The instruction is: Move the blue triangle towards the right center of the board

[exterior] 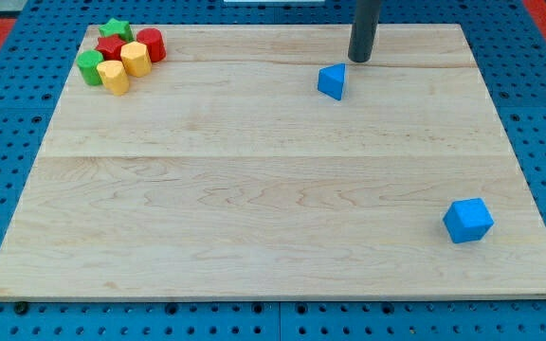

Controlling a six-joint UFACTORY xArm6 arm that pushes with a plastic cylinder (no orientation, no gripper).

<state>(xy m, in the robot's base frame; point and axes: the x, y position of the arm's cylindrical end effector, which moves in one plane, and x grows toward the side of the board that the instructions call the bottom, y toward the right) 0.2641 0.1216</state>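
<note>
The blue triangle (332,81) lies on the wooden board (273,189) in the upper middle, a little right of centre. My tip (360,59) stands just above and to the right of it, a small gap apart. A blue cube (468,220) lies near the board's lower right corner.
A tight cluster sits at the board's top left corner: a green star (116,29), a red cylinder (151,44), a red block (110,47), two yellow blocks (135,59) (114,77) and a green block (90,67). A blue pegboard (538,114) surrounds the board.
</note>
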